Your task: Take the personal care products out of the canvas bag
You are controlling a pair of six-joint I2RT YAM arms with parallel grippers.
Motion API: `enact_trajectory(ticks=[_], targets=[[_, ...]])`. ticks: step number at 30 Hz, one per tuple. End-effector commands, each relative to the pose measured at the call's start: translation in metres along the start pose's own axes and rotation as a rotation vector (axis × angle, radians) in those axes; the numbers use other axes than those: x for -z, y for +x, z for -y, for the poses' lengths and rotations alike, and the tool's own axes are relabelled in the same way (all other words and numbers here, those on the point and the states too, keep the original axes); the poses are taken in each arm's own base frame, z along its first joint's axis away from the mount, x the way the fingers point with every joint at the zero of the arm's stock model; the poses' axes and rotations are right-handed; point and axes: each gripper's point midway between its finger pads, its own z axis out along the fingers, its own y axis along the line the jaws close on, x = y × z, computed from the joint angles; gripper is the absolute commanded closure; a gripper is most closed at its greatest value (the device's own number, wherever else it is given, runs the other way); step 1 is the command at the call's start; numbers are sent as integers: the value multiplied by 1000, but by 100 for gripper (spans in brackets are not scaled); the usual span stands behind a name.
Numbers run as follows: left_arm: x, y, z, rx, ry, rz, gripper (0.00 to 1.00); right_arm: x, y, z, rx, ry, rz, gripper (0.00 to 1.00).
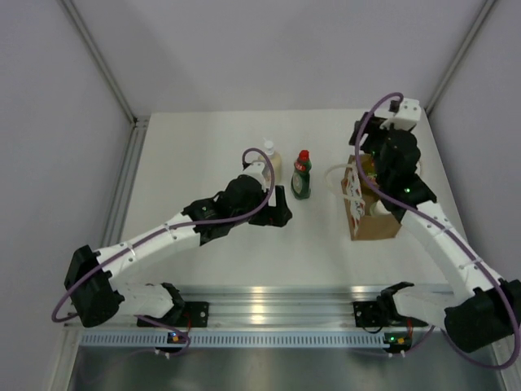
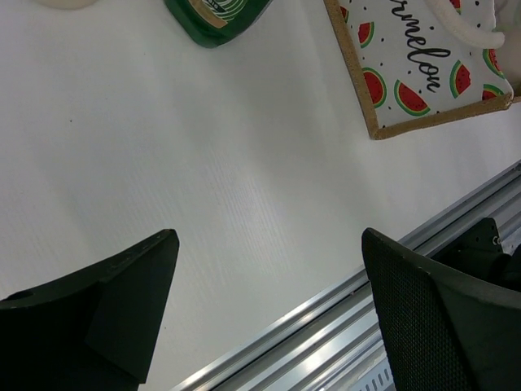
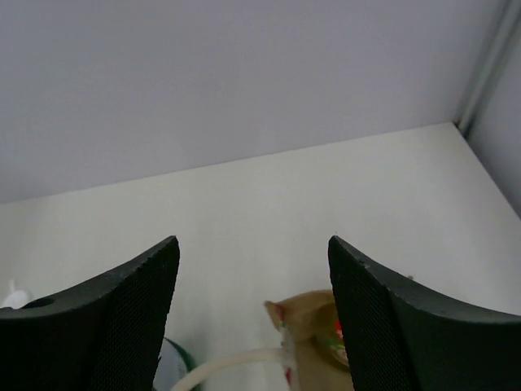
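The canvas bag (image 1: 376, 221) stands upright at the right, its white watermelon-printed panel (image 2: 415, 65) facing left. My right gripper (image 1: 370, 167) hovers over the bag's mouth (image 3: 313, 322), open, nothing between its fingers (image 3: 122, 309). A red and green item (image 3: 338, 336) shows just inside the bag. A cream bottle with a white cap (image 1: 269, 160) and a dark green bottle with a red cap (image 1: 301, 177) stand on the table left of the bag. My left gripper (image 1: 277, 209) is well above the table, just in front of these two bottles, open and empty (image 2: 269, 236).
A white bag handle (image 3: 228, 376) loops out to the left. An aluminium rail (image 2: 366, 309) runs along the table's near edge. Grey walls with corner posts (image 3: 488, 65) close the back and sides.
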Motion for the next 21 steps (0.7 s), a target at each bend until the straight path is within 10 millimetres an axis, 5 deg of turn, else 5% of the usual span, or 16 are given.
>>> enact_trajectory(ticks=[1,6,10,21], targets=[[2,-19,20,4,64,48,2,10,17,39,86,33,-64,29],[3,-20,23,-7,79,43,2,3,25,86,129,127,-102,35],[11,-21,21,-42,85,58,2,-14,46,97,156,127,-170,41],[45,-13,-22,-123,-71,69,2,-42,81,117,160,201,-240,48]])
